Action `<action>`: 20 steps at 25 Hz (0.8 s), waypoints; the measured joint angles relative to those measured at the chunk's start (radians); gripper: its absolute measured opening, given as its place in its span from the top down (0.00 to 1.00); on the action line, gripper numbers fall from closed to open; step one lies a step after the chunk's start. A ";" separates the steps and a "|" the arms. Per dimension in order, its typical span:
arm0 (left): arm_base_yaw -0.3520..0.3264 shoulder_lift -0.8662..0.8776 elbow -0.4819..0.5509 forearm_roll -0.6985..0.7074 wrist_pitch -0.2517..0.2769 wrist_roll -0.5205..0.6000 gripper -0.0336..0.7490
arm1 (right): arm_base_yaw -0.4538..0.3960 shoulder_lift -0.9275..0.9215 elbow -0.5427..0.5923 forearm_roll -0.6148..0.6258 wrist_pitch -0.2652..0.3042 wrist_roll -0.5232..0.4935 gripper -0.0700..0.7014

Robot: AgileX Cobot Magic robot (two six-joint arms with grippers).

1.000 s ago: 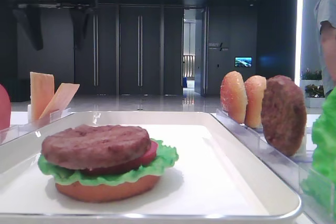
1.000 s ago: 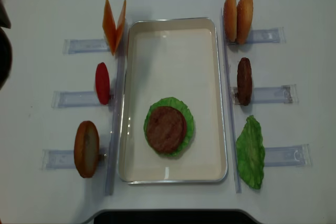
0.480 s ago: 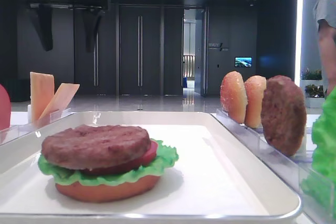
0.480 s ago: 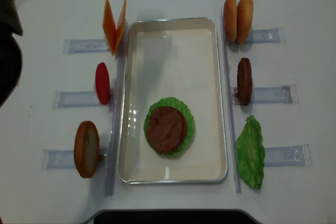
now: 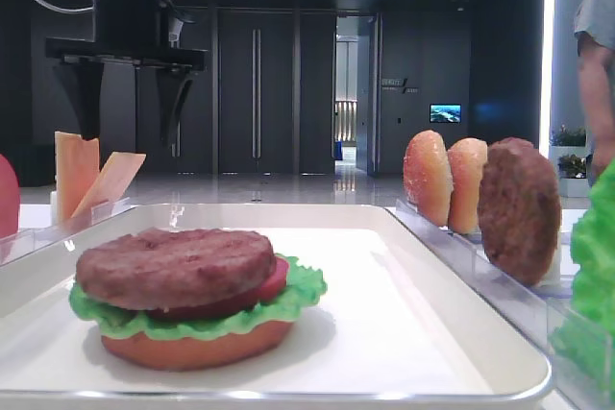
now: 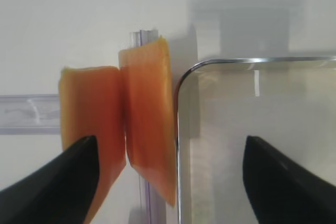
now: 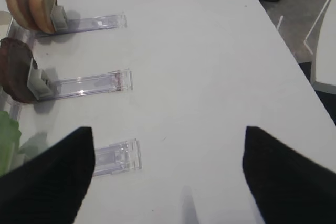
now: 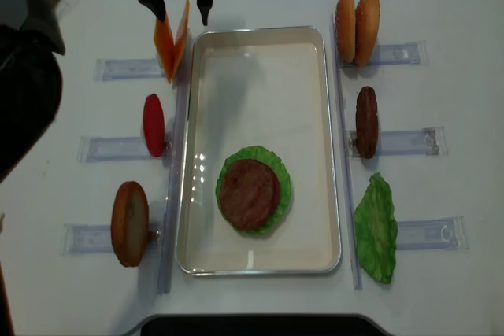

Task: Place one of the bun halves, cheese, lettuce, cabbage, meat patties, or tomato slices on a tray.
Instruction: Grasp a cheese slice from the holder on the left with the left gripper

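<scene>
Left gripper point(image 8: 181, 13) above cheese point(image 8: 171, 41)
Jaws wide, left finger over the left of 2 upright slices beside the tray point(image 8: 331, 147); nothing held.

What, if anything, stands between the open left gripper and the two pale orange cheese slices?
Nothing visible does. The left gripper hangs open above the pale orange square cheese slices, its left finger over the left one, beside the white rectangular tray's rim.

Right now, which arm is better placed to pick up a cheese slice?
Left. Its open gripper hangs right above the cheese slices, while the right gripper sits across the tray by the racks there.
</scene>
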 joint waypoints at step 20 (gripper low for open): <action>0.000 0.077 0.000 0.009 -0.009 0.015 0.59 | 0.000 0.000 0.000 0.000 0.000 0.000 0.20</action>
